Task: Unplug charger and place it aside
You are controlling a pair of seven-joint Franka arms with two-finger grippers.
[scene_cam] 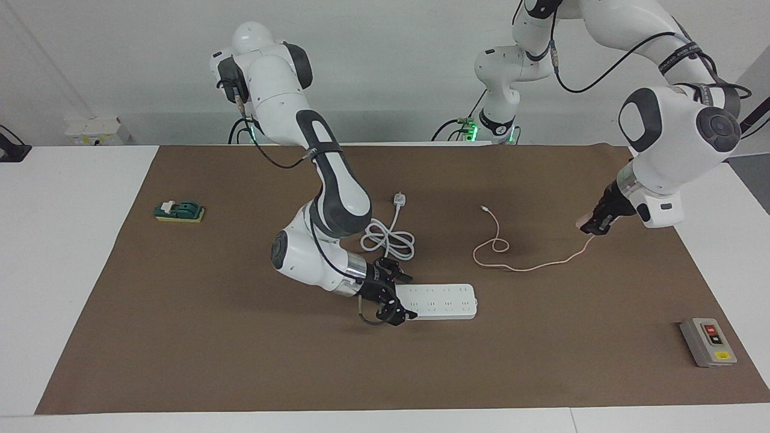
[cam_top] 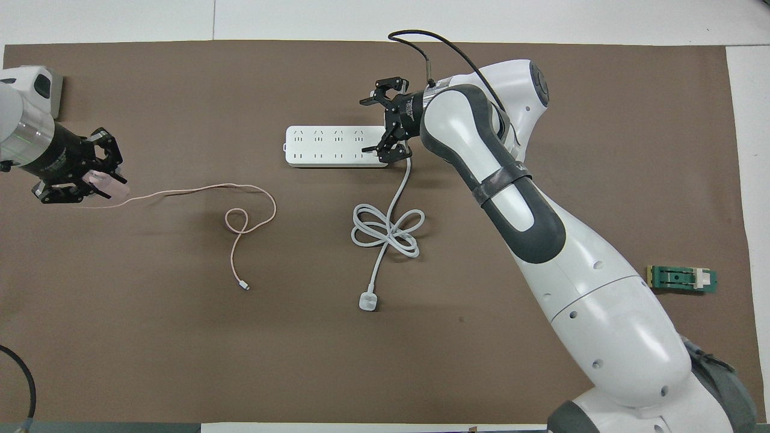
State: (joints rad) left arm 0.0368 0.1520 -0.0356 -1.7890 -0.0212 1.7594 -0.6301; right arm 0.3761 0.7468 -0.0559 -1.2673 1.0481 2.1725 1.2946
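charger (scene_cam: 582, 224) | pale-pink cube, unplugged | gripped in left claw (scene_cam: 592, 227), raised over mat | thin pink cable trailing
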